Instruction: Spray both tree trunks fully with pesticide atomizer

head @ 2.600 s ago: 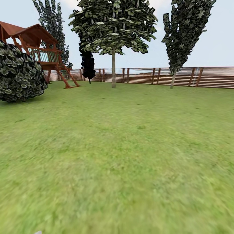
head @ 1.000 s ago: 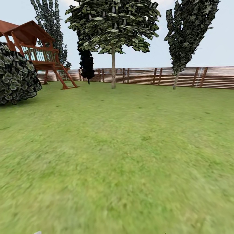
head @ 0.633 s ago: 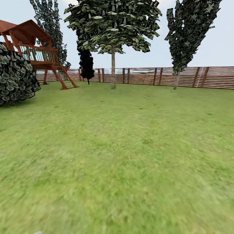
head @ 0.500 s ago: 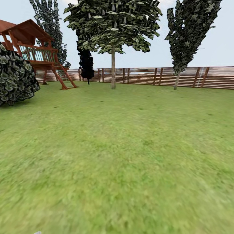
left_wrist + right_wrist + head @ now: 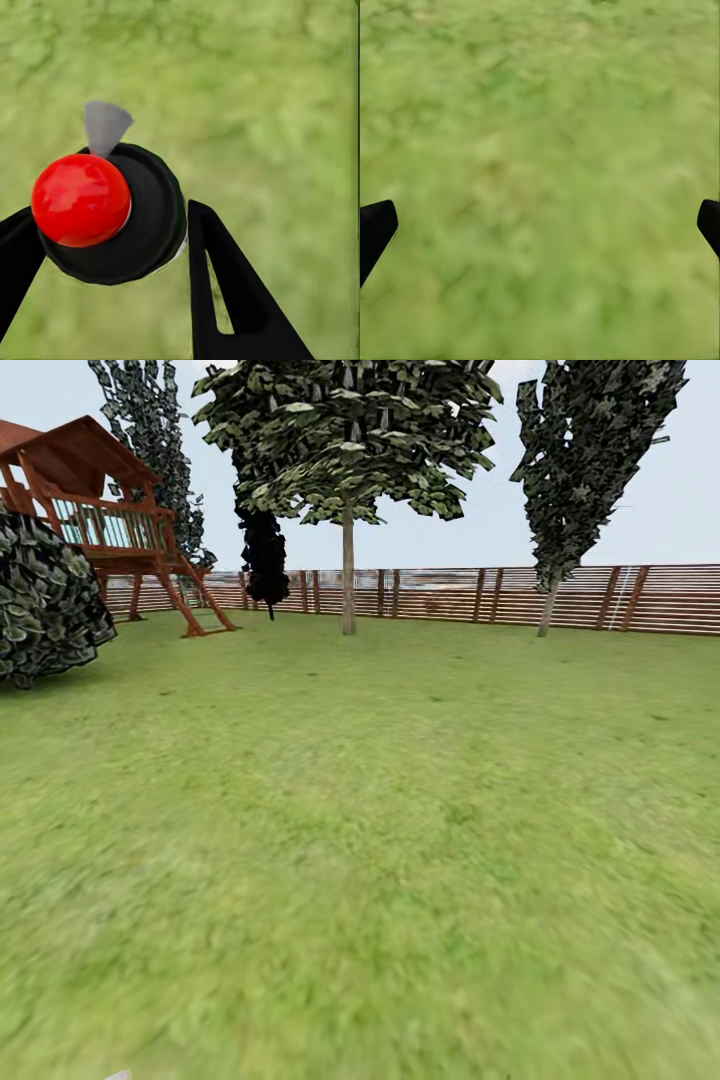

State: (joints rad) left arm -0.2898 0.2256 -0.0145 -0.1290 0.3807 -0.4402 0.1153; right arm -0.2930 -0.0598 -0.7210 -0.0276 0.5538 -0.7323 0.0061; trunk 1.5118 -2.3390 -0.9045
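Transit step: the left tool [image 5: 112, 247] pinches the pesticide atomizer [image 5: 105, 214] over the grass [image 5: 400, 840], the right tool [image 5: 540, 225] is spread and empty, and next comes closing on the far tree trunk [image 5: 348, 575].

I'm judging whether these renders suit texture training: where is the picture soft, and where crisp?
Head view: the green grass lawn smears near the camera, while the brown slatted wooden fence stays crisp. Left wrist view: the red ball-topped black atomizer cap and black fingers are sharp against blurred grass, and the red ball carries soft highlights. Right wrist view: mottled, soft grass.
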